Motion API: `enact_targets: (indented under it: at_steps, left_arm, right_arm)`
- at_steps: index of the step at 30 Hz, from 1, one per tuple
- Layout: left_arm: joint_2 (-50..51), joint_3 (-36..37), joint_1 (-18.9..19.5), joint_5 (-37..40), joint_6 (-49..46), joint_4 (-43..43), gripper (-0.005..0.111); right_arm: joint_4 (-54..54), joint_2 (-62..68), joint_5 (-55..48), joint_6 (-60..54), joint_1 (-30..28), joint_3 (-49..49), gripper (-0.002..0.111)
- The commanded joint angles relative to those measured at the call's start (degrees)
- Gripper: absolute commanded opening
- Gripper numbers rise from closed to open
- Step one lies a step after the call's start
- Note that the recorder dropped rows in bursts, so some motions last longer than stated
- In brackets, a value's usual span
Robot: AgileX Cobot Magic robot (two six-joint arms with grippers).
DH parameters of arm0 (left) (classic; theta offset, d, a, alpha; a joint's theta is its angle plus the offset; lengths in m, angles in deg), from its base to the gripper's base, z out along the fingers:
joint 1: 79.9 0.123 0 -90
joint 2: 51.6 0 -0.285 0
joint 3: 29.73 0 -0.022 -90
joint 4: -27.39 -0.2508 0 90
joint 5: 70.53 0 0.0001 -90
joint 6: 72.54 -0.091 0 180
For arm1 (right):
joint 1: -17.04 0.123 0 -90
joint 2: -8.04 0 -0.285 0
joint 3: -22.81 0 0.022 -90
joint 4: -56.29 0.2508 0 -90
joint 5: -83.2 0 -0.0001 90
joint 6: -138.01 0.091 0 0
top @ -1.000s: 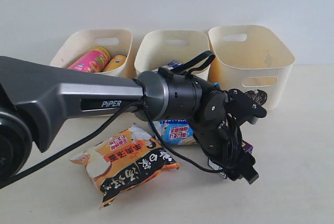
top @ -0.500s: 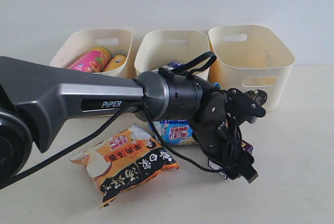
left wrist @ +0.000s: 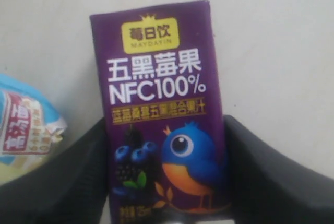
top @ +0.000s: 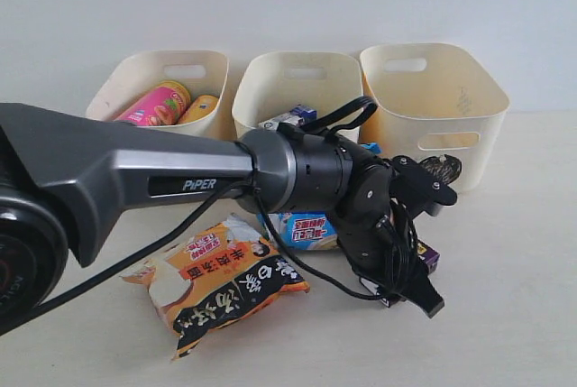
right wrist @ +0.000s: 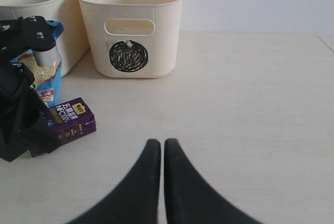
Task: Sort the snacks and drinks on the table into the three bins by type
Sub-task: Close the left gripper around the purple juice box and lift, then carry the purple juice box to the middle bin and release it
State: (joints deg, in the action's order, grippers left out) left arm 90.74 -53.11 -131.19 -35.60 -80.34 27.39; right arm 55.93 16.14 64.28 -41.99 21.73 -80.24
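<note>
Purple carton (left wrist: pixel 156 125): lying flat on the table (right wrist: pixel 250 104), near the circle bin (right wrist: pixel 130 25), just beside the blue packet (top: pixel 302 229)
Left gripper (left wrist: pixel 166 130): down over that carton, jaws snug against both long sides, no gap showing
Right gripper (right wrist: pixel 161 143): pinched closed, holding nothing, over bare table apart from the carton
Around it: orange packet (top: pixel 221 279) out front; pink tube (top: pixel 155 105) and yellow tube (top: pixel 200 109) in the left bin (top: pixel 135 76); white-and-blue carton (top: pixel 287 118) in the middle bin (top: pixel 270 89)
In the way: left arm (top: pixel 135 179) sprawls across the fronts of the left and middle bins, so their marks are hidden
Hard to see: from outside, only the two ends of the purple carton peek out behind the wrist; its lower end is cut off in the wrist shot
</note>
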Motion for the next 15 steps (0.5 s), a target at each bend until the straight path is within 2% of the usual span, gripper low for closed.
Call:
enact_targets:
  at_steps: [1,15]
  left_arm:
    - [-0.88,-1.39,-0.27,1.23,-0.36,0.58,0.004]
    - [-13.32,-1.39,-0.73,6.19,-2.31,0.85,0.004]
  right_arm:
    - [-0.06,-0.31,0.46,0.0,-0.13,0.27,0.0]
    - [-0.06,-0.31,0.46,0.0,-0.13,0.27,0.0]
